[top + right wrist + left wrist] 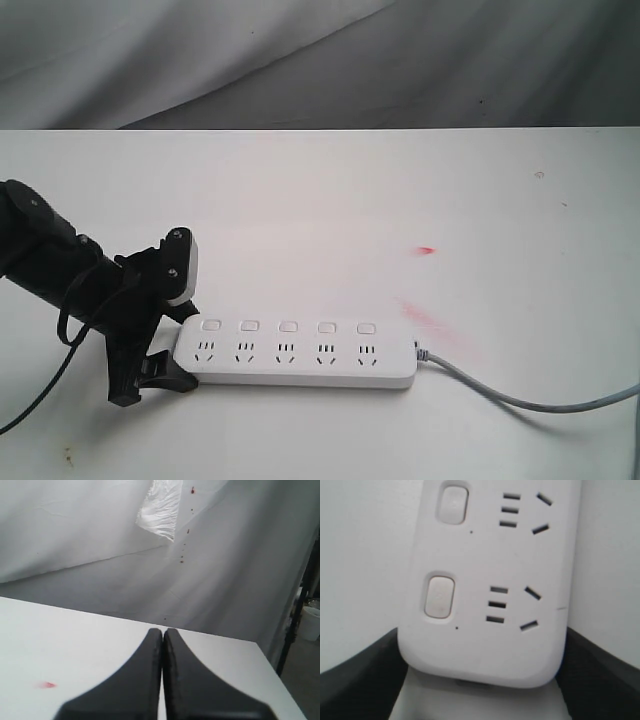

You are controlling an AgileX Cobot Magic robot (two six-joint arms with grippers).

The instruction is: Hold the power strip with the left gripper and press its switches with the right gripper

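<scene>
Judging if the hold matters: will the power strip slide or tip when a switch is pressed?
Tipping seems unlikely: the strip lies flat and low. It could slide on the smooth table, though the left gripper clasps its end.

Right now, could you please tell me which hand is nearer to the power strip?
Left. The left hand clasps the power strip at the end away from its cord. The right hand, shut, sits outside the exterior view and sees the table and the curtain behind it.
</scene>
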